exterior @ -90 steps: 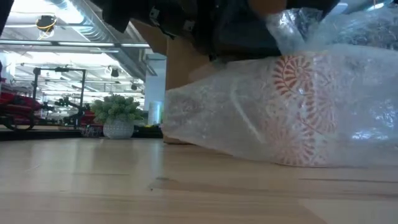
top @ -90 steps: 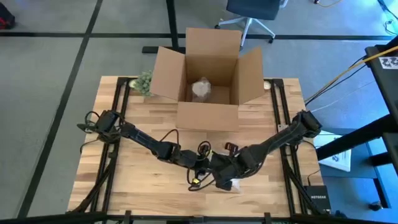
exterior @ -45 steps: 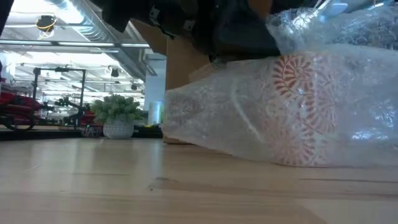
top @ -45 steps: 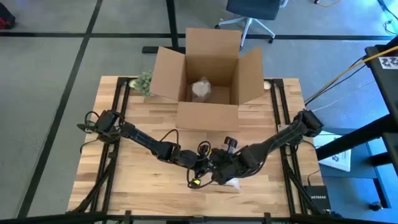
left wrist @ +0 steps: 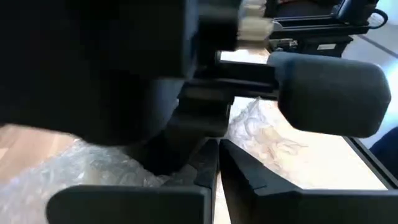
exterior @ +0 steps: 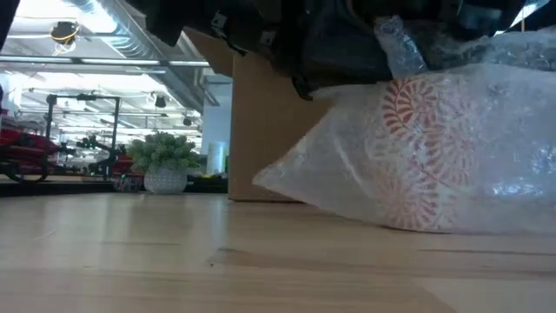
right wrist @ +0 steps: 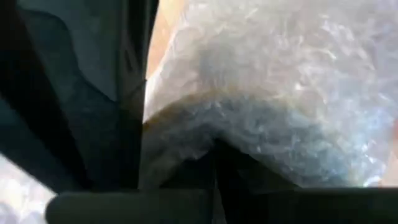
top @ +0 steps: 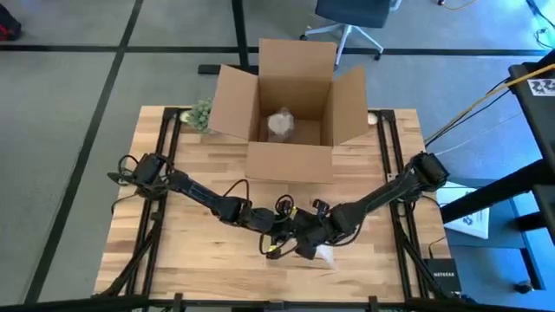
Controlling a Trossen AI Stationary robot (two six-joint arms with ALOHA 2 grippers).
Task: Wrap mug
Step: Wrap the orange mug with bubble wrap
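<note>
Both of my dark arms meet low over the front middle of the pale wooden table (top: 199, 260), crowded onto one bundle: the white mug with a red swirling leaf pattern (exterior: 426, 148), lying inside a sheet of clear bubble wrap (exterior: 347, 187) that rests on the tabletop in front of the open brown cardboard box (top: 290, 113). I judge the step in hand to be the folding itself, drawing the loose wrap over and around the mug, with the roll not yet closed, since a flap of the wrap sticks out raised off the table beside the mug in the low view. My right gripper (right wrist: 214, 152) sits right against the bundle, its fingers pressed together on a pinched fold of the bubble wrap, the mug's bulk just beyond the tips. My left gripper (left wrist: 217, 168) is beside it, touching the wrap, its two fingers nearly together with only a thin slit between them; I cannot tell whether any film is caught there. The next move, as I judge it, calls for carrying the pinched fold across the mug while the other side pins the bundle, so it does not roll toward the table's front edge.
</note>
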